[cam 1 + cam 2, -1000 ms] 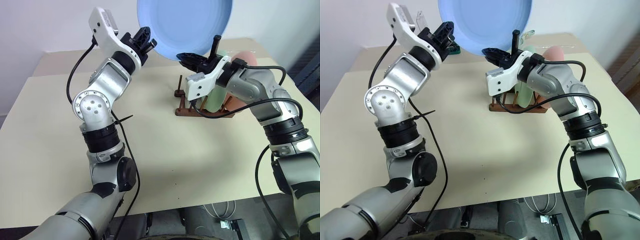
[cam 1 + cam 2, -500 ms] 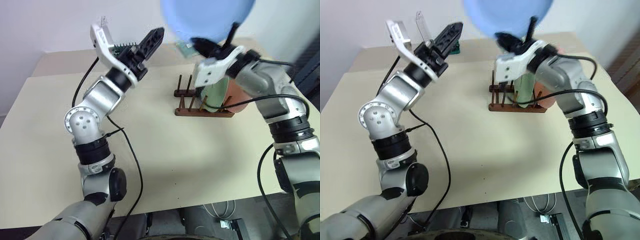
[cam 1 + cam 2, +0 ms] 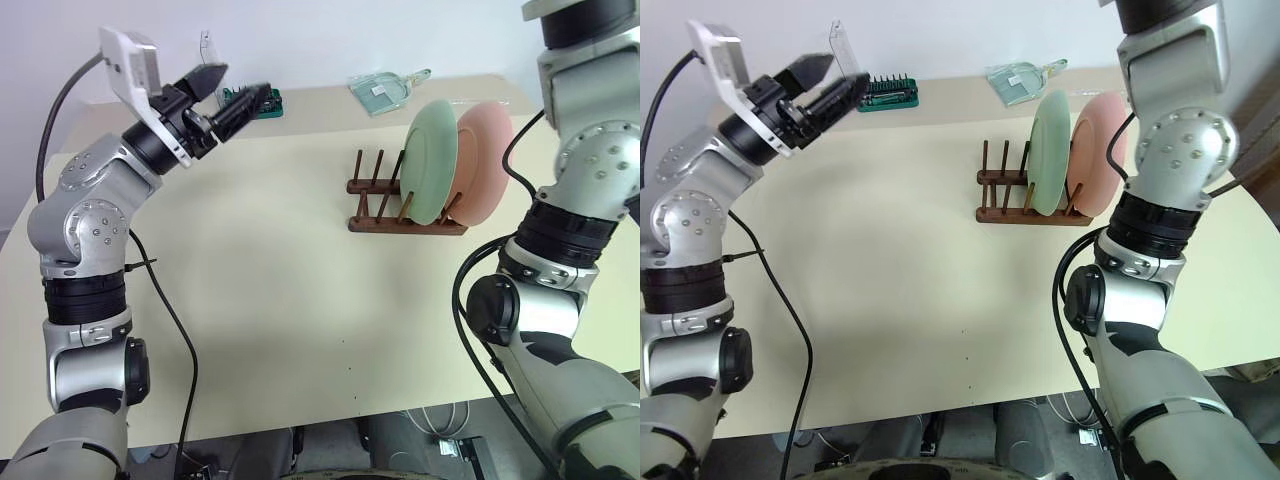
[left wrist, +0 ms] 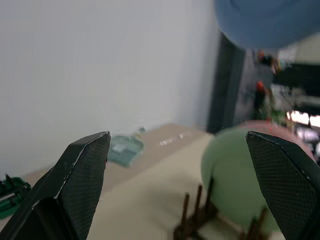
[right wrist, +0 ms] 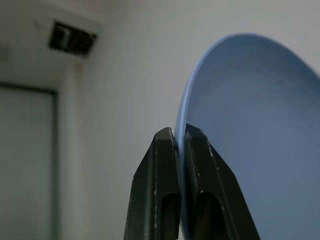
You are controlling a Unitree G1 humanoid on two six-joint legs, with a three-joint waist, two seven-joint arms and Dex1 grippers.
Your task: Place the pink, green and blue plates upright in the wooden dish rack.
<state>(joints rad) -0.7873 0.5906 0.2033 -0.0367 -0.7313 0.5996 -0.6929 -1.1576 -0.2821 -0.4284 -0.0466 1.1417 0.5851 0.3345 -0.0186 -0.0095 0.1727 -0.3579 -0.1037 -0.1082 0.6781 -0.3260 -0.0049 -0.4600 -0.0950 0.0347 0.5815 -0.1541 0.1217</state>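
Your right gripper (image 5: 178,150) is pinching the rim of the blue plate (image 5: 250,140), fingers pressed together on its edge, with the arm lifted high above the table (image 3: 280,300). The plate hangs well above the wooden dish rack (image 3: 405,215), so the coming move, as I judge it, is mostly downward.

The rack's long axis runs left to right across your view. The green plate (image 3: 430,160) and the pink plate (image 3: 487,160) already stand upright in its right-hand slots, side by side. The free pegs lie to the left of the green plate, so aim there and keep the blue plate parallel to the green one.

Your left gripper (image 3: 230,95) is spread wide and empty, well apart from the rack on the left.
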